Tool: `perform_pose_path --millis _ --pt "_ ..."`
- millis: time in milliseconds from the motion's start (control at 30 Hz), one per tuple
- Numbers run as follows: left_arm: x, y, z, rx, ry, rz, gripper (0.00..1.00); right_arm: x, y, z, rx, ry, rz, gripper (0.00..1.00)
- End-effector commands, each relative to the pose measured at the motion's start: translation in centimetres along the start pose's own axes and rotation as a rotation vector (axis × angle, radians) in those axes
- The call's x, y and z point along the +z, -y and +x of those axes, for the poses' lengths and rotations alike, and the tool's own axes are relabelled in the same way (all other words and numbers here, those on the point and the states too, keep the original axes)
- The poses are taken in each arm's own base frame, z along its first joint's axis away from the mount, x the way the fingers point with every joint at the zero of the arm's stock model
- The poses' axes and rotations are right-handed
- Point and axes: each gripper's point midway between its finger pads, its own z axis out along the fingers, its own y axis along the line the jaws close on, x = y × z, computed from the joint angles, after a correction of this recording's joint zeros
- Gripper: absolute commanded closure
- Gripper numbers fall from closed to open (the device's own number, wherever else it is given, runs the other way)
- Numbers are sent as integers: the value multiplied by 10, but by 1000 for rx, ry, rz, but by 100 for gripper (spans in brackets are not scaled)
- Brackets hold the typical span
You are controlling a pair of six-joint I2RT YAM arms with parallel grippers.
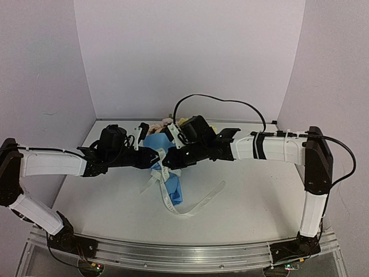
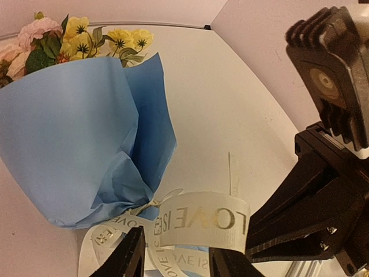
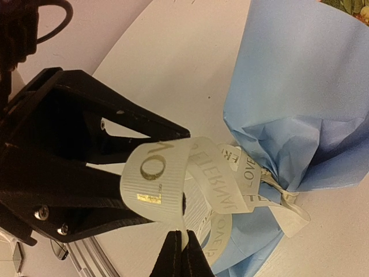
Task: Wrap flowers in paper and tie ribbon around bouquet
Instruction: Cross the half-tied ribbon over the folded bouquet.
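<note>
Top external view: I see both arms reaching inward over the pale desk (image 1: 259, 196) and meeting near its middle, above the bouquet (image 2: 75, 133), which lies on its side. The bouquet is a bright blue paper cone, gathered narrow at its lower end. The flowers (image 2: 86, 43), yellow and pale pink blossoms with dark leaves, show above its wide rim, which points toward the back wall. The ribbon (image 2: 202, 222), cream-white with gold lettering, winds around the gathered neck of the cone. Loose lengths of it trail in loops across the desk toward the arm bases. In the left wrist view, the left end effector (image 2: 177, 242) is released, its two black fingers clearly apart. A raised band of ribbon arches across the gap just above them, and I cannot tell whether it rests on a finger. In the right wrist view, the right end effector (image 3: 181, 249) is clenched, fingertips pressed together. The raised ribbon loop runs down into those tips, so it looks pinched there. The two end effectors face each other, tips nearly touching, just beside the bouquet's narrow end.
</note>
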Motion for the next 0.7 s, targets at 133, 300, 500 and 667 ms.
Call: perform_pose_path --millis 133,300,500,667 --pt "-23 6 -15 31 50 -7 58 -32 -15 -48 14 126 3 100" --pt "-29 15 -12 51 43 42 55 -38 -18 -59 19 143 -7 100" --pt "-23 25 -7 61 9 110 55 -41 -25 -69 9 151 -16 100" --pt "-16 33 -5 64 -12 165 54 -42 -27 -73 8 151 -17 100"
